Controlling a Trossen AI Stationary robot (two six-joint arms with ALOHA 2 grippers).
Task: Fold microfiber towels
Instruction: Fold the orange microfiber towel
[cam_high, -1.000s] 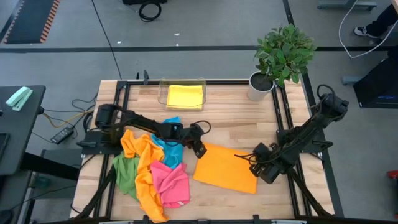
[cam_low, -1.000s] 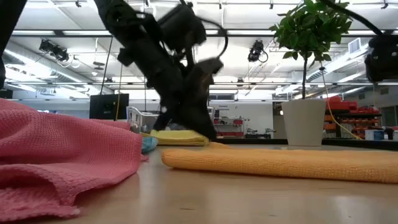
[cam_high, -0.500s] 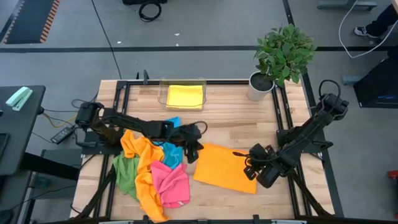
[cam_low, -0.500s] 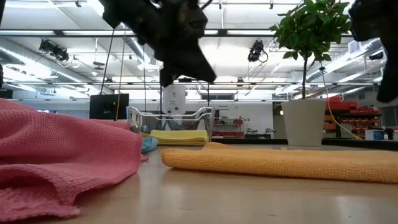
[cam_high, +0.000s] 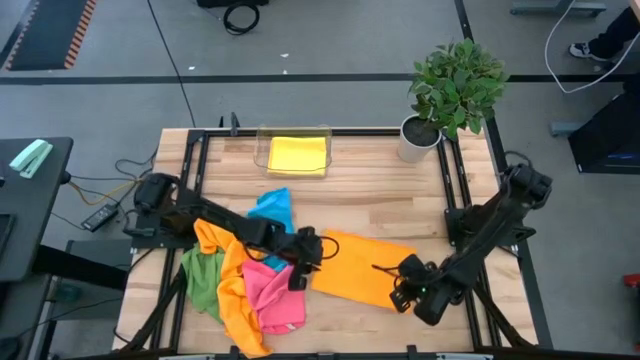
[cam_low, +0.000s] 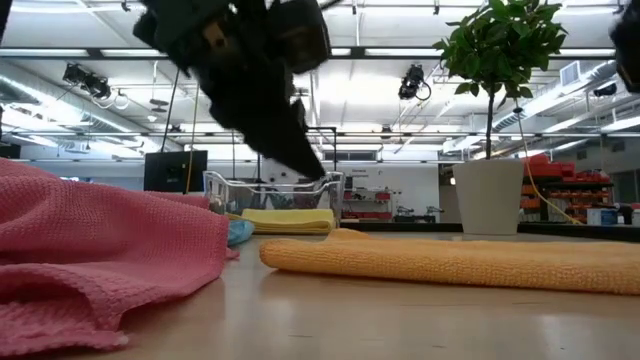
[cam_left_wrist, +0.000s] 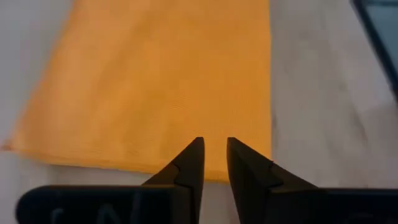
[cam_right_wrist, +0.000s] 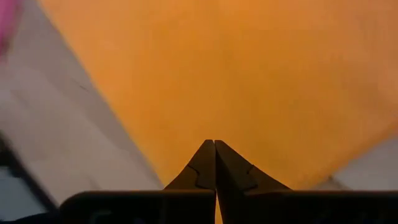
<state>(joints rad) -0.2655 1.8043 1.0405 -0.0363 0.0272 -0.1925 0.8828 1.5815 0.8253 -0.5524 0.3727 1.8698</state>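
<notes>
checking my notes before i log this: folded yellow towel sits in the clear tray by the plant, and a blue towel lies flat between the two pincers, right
Not quite. The towel lying flat between the left pincer and the right pincer is orange, not blue, as the high view shows. The rest stands: the folded yellow towel sits in the clear tray by the plant.

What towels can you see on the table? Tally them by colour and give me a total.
Orange towels: 2 (flat, crumpled)
Yellow towel: 1
Blue towel: 1
Pink towel: 1
Green towel: 1
Total: 6
</notes>
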